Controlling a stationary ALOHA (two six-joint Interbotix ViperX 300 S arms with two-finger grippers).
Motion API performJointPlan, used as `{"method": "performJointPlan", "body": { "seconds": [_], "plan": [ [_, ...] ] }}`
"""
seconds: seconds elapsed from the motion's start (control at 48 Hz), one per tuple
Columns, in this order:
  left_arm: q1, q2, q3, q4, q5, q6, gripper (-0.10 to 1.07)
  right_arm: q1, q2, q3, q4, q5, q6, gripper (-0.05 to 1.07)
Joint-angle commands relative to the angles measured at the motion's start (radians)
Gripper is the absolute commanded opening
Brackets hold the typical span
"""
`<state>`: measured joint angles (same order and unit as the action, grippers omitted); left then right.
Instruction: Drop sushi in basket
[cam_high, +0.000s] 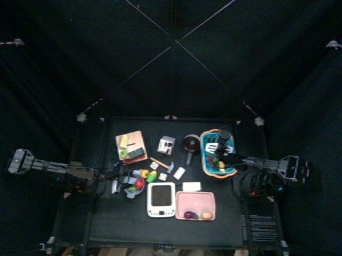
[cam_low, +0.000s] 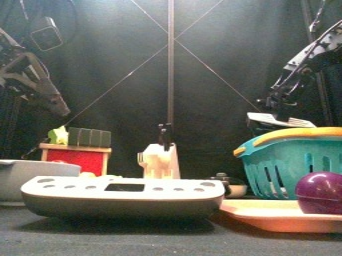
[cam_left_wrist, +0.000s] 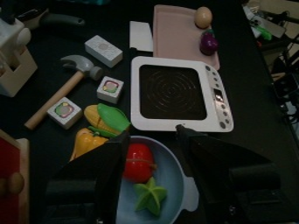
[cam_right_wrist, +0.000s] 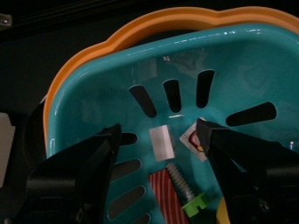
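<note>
Right arm in from right side of table, wrist bent downward, camera looking down between its own jaws. Right gripper (cam_right_wrist: 158, 147) spread wide, jaws well apart, nothing held btwn them. Left arm in from left side, low, forearm stretched toward table centre. Left gripper (cam_left_wrist: 146, 156) pointing fwd and down, jaws apart, nothing btwn them. In front view both arms hang raised behind, left and right.

Baskets: one (cam_right_wrist: 176, 79)
Pink trays: one (cam_left_wrist: 176, 31)
White flat devices: one (cam_left_wrist: 176, 92)
Hammers: one (cam_left_wrist: 65, 83)
Arms: two
</note>
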<state>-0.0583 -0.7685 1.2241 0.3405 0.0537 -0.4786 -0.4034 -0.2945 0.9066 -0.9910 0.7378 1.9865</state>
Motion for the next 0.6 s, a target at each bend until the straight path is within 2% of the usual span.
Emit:
{"method": "performJointPlan", "body": {
  "seconds": [0.0,0.229,0.583],
  "plan": [
    [0.000,0.003,-0.018,-0.002,-0.003,0.000,0.85,0.014,-0.011,-0.028,-0.021,0.002,0.003,0.98],
    [0.000,0.003,-0.020,-0.002,-0.003,0.000,0.85,0.054,-0.018,-0.060,-0.060,0.002,0.002,0.98],
    [0.011,0.003,-0.026,-0.003,-0.011,-0.012,0.85,0.178,-0.015,-0.117,-0.150,0.002,-0.009,0.98]
  ]
}}
